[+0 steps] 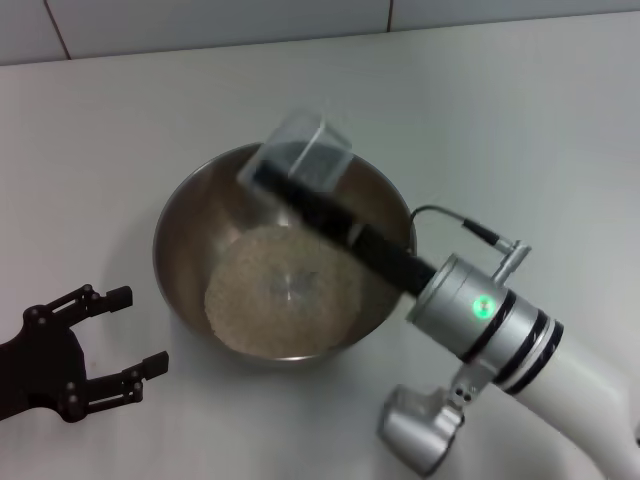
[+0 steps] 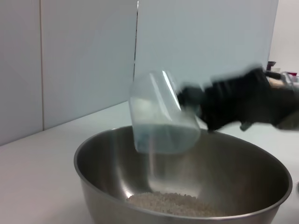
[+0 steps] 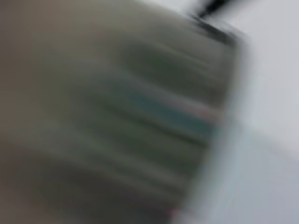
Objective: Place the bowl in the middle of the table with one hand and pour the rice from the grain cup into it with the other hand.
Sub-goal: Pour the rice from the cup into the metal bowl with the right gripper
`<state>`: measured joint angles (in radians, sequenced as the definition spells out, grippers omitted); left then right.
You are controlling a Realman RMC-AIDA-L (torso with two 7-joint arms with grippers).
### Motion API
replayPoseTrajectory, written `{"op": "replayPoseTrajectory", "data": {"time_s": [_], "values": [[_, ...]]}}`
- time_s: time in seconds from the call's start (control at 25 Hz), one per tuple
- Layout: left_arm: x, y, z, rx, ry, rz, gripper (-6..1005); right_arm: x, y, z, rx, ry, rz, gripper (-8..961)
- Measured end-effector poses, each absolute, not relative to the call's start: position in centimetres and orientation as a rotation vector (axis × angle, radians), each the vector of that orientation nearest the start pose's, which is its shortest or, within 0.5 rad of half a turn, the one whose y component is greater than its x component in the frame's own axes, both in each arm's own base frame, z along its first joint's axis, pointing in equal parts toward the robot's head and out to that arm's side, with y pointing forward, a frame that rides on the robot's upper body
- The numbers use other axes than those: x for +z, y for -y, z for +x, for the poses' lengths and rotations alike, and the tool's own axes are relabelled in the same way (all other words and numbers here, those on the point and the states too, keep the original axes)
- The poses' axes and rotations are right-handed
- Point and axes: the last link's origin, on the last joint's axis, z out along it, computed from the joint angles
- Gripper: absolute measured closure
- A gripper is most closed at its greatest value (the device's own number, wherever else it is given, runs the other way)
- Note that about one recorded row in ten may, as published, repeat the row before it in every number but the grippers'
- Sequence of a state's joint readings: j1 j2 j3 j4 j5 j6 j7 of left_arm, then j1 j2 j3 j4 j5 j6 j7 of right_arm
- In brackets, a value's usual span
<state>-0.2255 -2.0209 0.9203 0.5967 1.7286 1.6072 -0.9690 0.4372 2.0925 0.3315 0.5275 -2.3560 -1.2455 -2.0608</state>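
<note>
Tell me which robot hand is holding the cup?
The right gripper, reaching over the bowl, holds the tipped grain cup. The left gripper sits beside the bowl, jaws open and empty.

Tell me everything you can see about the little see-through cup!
The cup is small, clear plastic and slightly tapered. The right gripper holds it in the air over the far side of the steel bowl, touching nothing else. It is tipped over, mouth angled down toward the bowl. It looks nearly empty; a faint blurry streak under it may be grains. The rice lies in the bowl's bottom.
</note>
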Motion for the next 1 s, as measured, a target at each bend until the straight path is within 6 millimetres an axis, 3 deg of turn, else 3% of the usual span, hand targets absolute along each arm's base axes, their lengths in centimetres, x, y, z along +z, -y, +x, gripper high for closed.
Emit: {"op": "replayPoseTrajectory", "data": {"time_s": [0.04, 0.08, 0.28, 0.4, 0.44, 0.48, 0.52, 0.64, 0.72, 0.84, 1.0], "values": [[0.0, -24.1, -32.5, -0.715, 0.384, -2.676, 134, -11.6, -27.0, 18.7, -0.139, 1.384, -1.307, 874], [0.0, -24.1, -32.5, -0.715, 0.384, -2.676, 134, -11.6, -27.0, 18.7, -0.139, 1.384, -1.307, 873], [0.0, -24.1, -32.5, -0.714, 0.386, -2.675, 134, -10.7, -27.2, 18.2, 0.087, 0.950, -1.529, 868], [-0.1, -24.1, -32.5, -0.713, 0.388, -2.673, 134, -10.2, -27.0, 18.2, 0.284, 0.688, -1.627, 864], [-0.2, -24.2, -32.4, -0.713, 0.385, -2.675, 134, -9.6, -27.1, 18.4, 0.426, 0.493, -1.669, 863], [-0.3, -24.2, -32.4, -0.713, 0.384, -2.676, 134, -9.6, -27.1, 18.4, 0.426, 0.493, -1.669, 862], [-0.3, -24.2, -32.4, -0.712, 0.383, -2.678, 134, -9.3, -27.2, 18.6, 0.502, 0.388, -1.682, 861], [-0.3, -24.2, -32.4, -0.712, 0.381, -2.676, 134, -7.6, -28.0, 20.3, 0.727, 0.046, -1.679, 858], [-0.3, -24.2, -32.4, -0.712, 0.381, -2.676, 134, -7.1, -28.4, 21.0, 0.760, -0.023, -1.669, 856], [-0.3, -24.3, -32.3, -0.714, 0.378, -2.674, 134, -5.4, -29.6, 24.0, 0.802, -0.196, -1.623, 852], [-0.4, -24.2, -32.3, -0.715, 0.377, -2.675, 134, -4.5, -30.3, 26.2, 0.777, -0.258, -1.604, 848]]}}
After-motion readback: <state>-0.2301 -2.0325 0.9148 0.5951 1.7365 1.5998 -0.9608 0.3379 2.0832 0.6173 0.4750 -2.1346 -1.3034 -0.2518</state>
